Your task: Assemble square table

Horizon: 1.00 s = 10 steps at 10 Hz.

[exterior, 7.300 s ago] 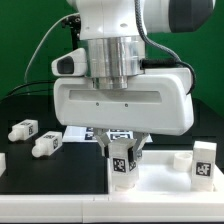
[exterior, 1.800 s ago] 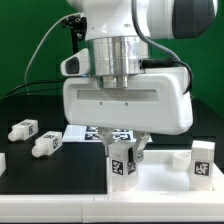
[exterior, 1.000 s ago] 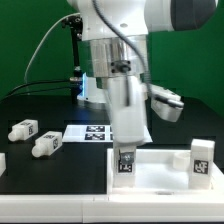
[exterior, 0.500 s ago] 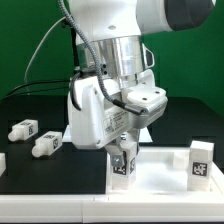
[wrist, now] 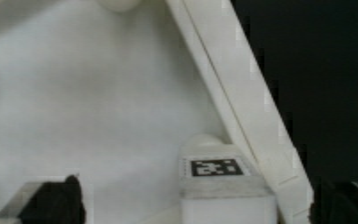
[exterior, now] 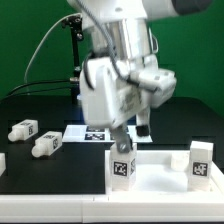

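The arm (exterior: 125, 45) runs off the top edge and hides part of the marker board (exterior: 80, 133). The tabletop (exterior: 160, 178) is cut by the bottom and right edges, one leg (exterior: 2, 160) by the left. The wrist view is blurred, with the fingertips (wrist: 51, 198) of the claw (wrist: 208, 202) cropped.

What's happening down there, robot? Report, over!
Tool open, over the corner leg, not gripping. Leg upright on the tabletop. Nothing in the way.

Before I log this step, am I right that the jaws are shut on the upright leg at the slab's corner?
Not quite: the wrist view shows the jaws open, well apart either side of the leg. It does stand upright at the slab's corner.
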Motion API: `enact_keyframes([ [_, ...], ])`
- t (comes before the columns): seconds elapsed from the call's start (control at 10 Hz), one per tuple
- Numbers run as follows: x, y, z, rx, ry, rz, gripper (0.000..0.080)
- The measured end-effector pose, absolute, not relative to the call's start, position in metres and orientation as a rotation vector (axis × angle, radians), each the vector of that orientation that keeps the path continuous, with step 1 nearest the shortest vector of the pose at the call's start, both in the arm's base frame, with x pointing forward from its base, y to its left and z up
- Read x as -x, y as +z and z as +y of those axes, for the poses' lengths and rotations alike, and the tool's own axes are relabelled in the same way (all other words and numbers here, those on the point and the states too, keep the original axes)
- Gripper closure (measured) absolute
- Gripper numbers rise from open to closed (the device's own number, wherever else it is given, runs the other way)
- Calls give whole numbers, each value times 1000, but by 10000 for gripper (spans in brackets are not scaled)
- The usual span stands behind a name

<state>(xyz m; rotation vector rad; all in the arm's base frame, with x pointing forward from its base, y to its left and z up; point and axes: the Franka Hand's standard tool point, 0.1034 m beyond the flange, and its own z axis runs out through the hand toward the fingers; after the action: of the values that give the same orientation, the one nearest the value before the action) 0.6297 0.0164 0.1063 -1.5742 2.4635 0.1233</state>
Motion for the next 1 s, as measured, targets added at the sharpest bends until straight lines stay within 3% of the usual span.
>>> enact_keyframes([
  [0.2,-628,98,14,1578,125,2475,152],
  [0.6,-626,99,18,1601,126,2461,151],
  [0.8,-609,108,40,1766,135,2351,151],
  [1.0,-584,97,52,1829,166,2339,151],
])
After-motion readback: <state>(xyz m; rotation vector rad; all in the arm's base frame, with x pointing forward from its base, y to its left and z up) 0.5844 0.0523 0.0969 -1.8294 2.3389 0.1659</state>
